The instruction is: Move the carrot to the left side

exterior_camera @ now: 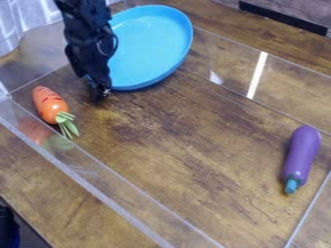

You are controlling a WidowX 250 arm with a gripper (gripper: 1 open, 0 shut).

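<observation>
The carrot (pixel 52 106) is small and orange with dark grooves and a green leafy top. It lies on the wooden table near the left edge, leaves pointing toward the front right. My black gripper (pixel 96 92) hangs just right of and behind it, pointing steeply down, fingertips close to the table. It is apart from the carrot and holds nothing. Its dark fingers blur together, so the gap between them is hard to make out.
A blue plate (pixel 155 44) lies behind the gripper, touching or overlapping the arm's outline. A purple eggplant (pixel 300 157) rests at the far right. A clear plastic wall (pixel 116 189) rims the wooden table (pixel 195 136) along the front and left.
</observation>
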